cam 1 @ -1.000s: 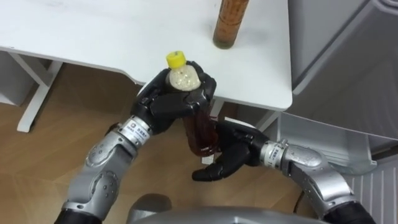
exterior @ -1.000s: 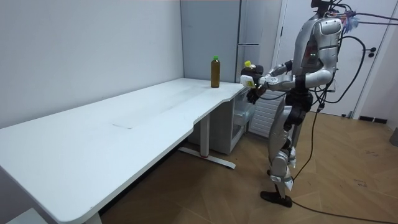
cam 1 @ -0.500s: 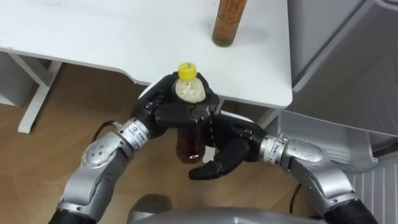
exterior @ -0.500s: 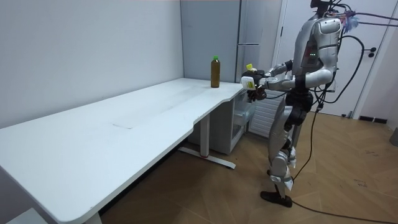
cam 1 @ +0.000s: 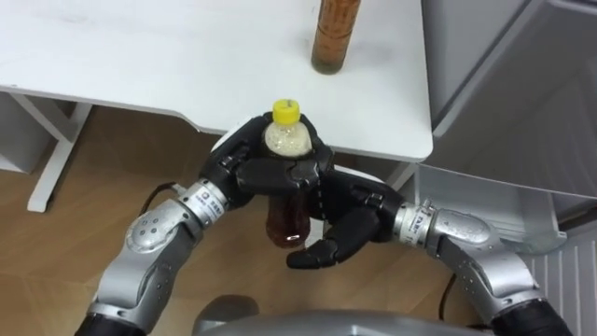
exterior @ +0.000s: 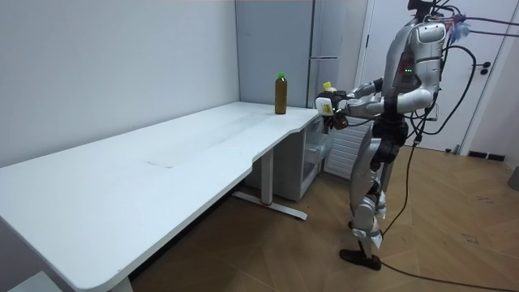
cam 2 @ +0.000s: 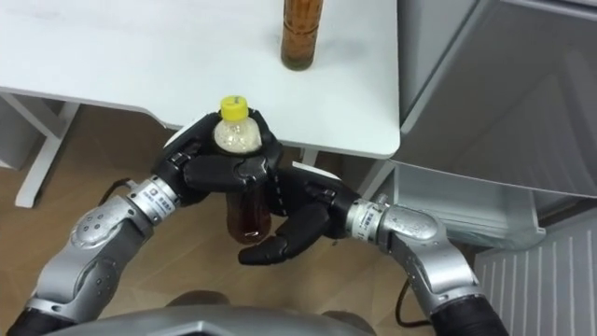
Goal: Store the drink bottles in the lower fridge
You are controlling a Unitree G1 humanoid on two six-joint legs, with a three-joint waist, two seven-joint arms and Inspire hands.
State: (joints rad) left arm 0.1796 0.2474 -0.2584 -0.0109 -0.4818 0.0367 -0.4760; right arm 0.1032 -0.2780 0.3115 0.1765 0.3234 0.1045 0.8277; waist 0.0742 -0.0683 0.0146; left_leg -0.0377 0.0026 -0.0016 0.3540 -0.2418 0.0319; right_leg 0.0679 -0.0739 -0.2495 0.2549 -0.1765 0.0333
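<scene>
The white table (cam 1: 140, 56) fills the upper left and the grey fridge (cam 1: 508, 84) the upper right. At centre the left hand (cam 1: 270, 173) is wrapped round the upright yellow-capped bottle (cam 1: 287, 219), off the table, apparently for carrying. The right hand (cam 1: 345, 229), fingers loosely spread, is beside its lower part. A second bottle (cam 1: 334, 33) waits on the table at top centre.

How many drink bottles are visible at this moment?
2. A yellow-capped bottle is gripped in the left hand just off the table, the open right hand beside its lower part. A green-capped bottle stands on that table near the fridge. More could be hidden inside the fridge.
</scene>
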